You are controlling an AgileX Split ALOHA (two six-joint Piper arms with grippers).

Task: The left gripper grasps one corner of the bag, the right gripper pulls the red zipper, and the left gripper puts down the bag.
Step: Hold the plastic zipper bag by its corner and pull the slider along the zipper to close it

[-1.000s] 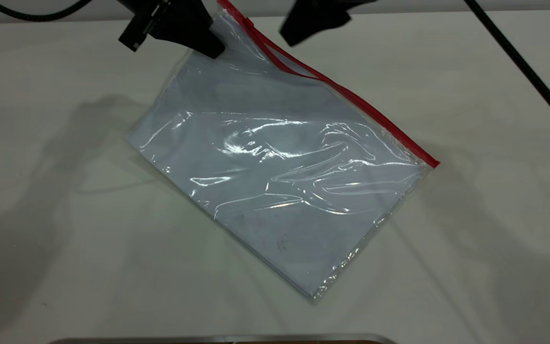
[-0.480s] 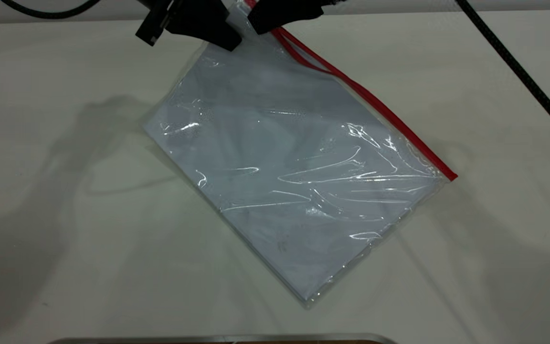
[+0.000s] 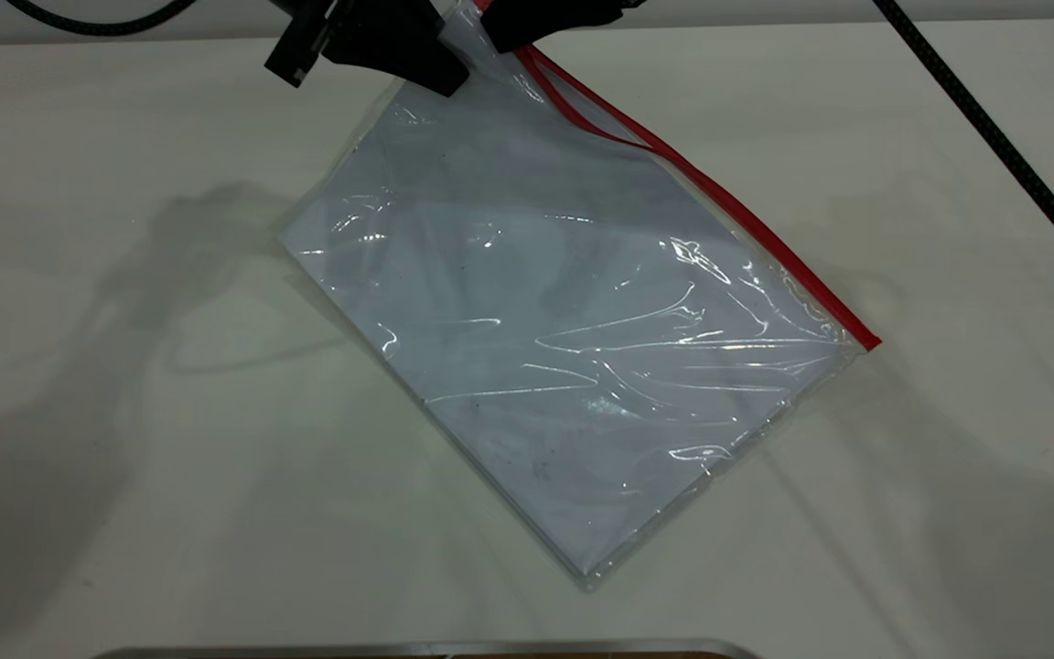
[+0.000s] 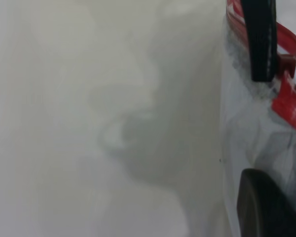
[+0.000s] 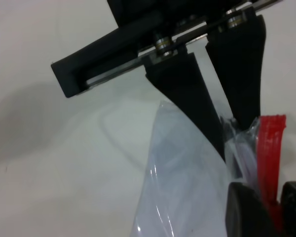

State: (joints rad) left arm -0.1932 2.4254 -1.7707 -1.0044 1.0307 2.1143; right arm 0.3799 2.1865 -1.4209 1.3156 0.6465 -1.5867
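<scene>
The bag [image 3: 573,348] is being held up by one corner at the far edge of the white table [image 3: 124,458], while its lower end is resting on the tabletop, so that the clear face is sloping down from the pincers toward the near side.

The left gripper [image 3: 440,78] is being kept pressed together on the far corner of the bag; in the right wrist view its two black fingers [image 5: 197,103] are being seen pinched on the plastic just beside the end of the red zipper [image 3: 728,206]. In the left wrist view the left gripper [image 4: 266,138] is being shown with the bag's wrinkled film between its fingers.

The right gripper [image 3: 513,37] is being positioned immediately beside the left gripper, at the same raised corner. In its own wrist view the right gripper [image 5: 272,212] is being closed around the red zipper [image 5: 270,158], with the red strip running between the two finger pads.

Below the right gripper, the two red tracks are being seen parted for a short stretch; farther down from the pincers they are running together as a single strip to the bag's far-right corner.

A black braided cable [image 3: 994,137] is hanging above the table, well apart from both pincers.
</scene>
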